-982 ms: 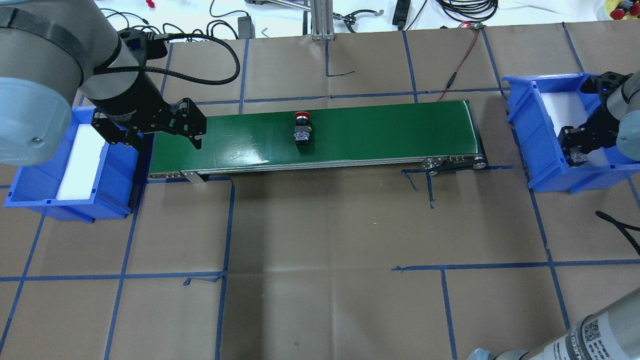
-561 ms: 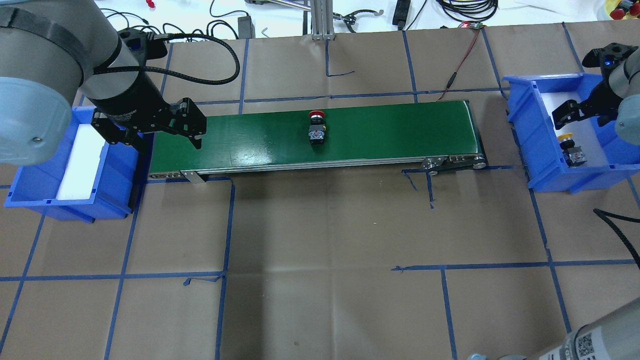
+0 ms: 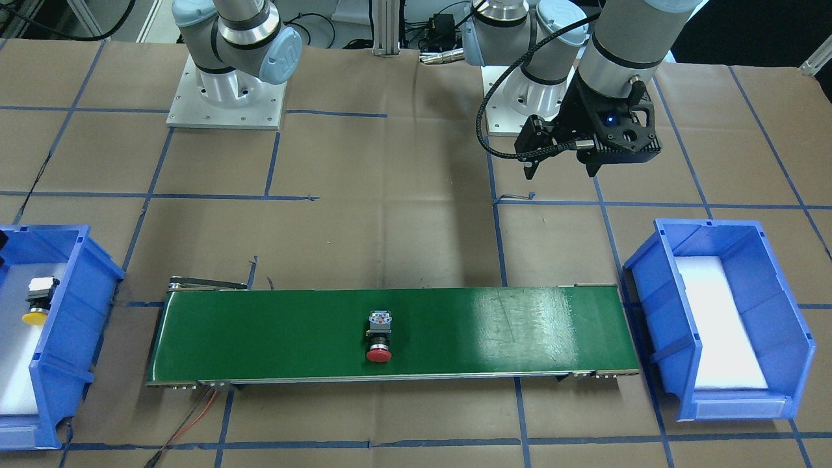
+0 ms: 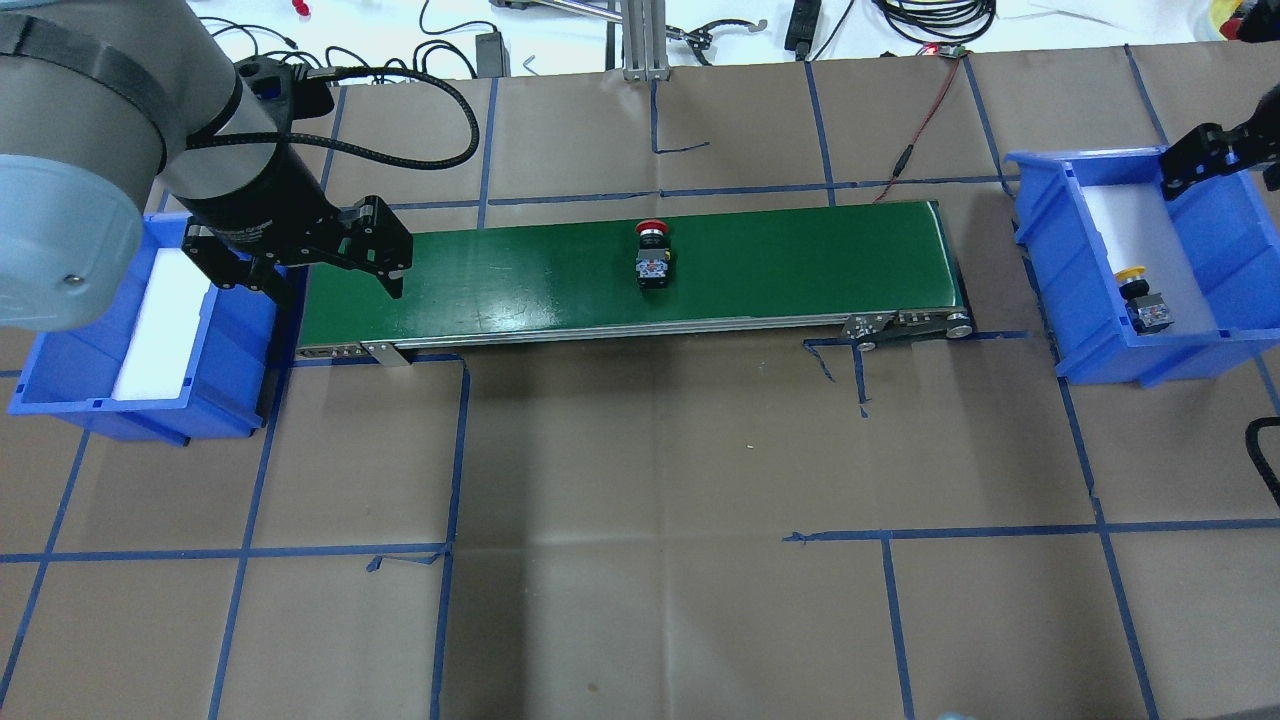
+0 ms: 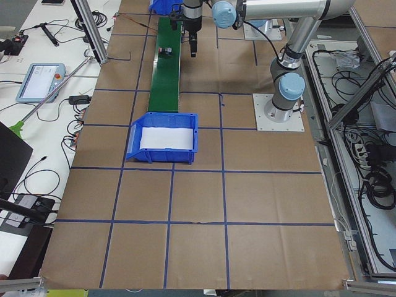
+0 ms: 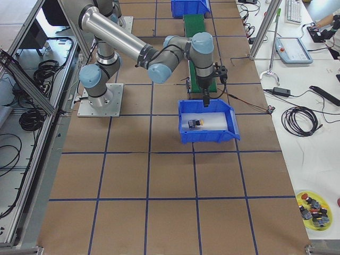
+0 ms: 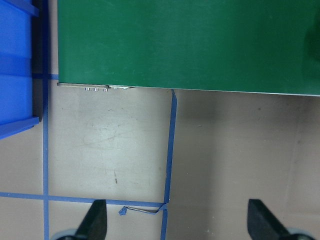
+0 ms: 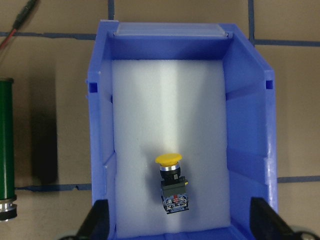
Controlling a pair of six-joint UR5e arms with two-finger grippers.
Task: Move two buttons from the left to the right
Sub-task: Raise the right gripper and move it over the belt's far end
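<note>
Right gripper (image 8: pixel 180 225) let go of yellow button (image 8: pixel 171 187), which lay in right bin (image 4: pixel 1040 230), and lifted clear: jaws wide, empty. Red button (image 4: pixel 652 255) rode conveyor (image 4: pixel 800 260) rightward to its middle. Left gripper (image 4: pixel 335 275) hung wide open, empty, at conveyor's left end. One delivered, one pending.

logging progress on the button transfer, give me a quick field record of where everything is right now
red button: lying on the green conveyor belt, about mid-length
yellow button: lying on white foam in the right bin
left gripper: open, holding nothing, over the table by the belt's left end
right gripper: open, holding nothing, above the right bin
delivered: one of two
</note>
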